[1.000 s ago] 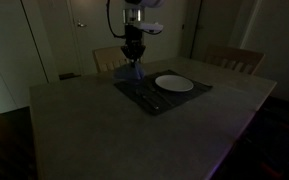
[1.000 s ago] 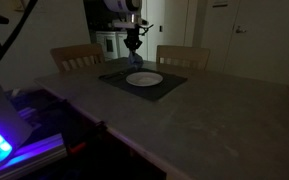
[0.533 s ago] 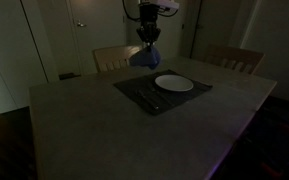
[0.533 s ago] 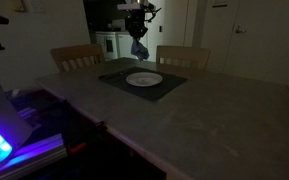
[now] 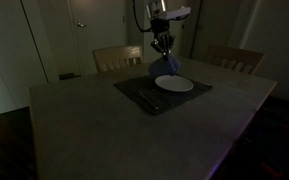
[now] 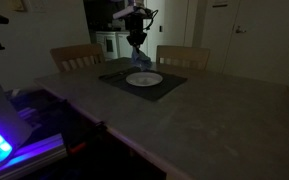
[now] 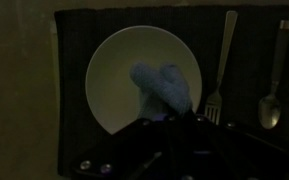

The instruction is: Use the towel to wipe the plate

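The round white plate (image 5: 180,86) (image 6: 146,79) lies on a dark placemat (image 5: 144,97) on the table. My gripper (image 5: 164,50) (image 6: 136,42) hangs above the plate, shut on the blue-purple towel (image 5: 168,66) (image 6: 139,59). The towel dangles from the fingers down toward the plate; whether it touches the plate I cannot tell. In the wrist view the towel (image 7: 162,88) covers the plate's (image 7: 119,70) right part, and the dark gripper (image 7: 172,120) comes in from the bottom.
A fork (image 7: 216,88) and a spoon (image 7: 272,98) lie on the placemat (image 7: 74,110) beside the plate. Two wooden chairs (image 5: 118,58) (image 5: 234,60) stand at the table's far side. The wide grey tabletop (image 5: 104,135) stretches in front of the mat.
The gripper has lifted the towel from the placemat's far edge and carried it sideways to above the plate, then come lower. The plate has not moved.
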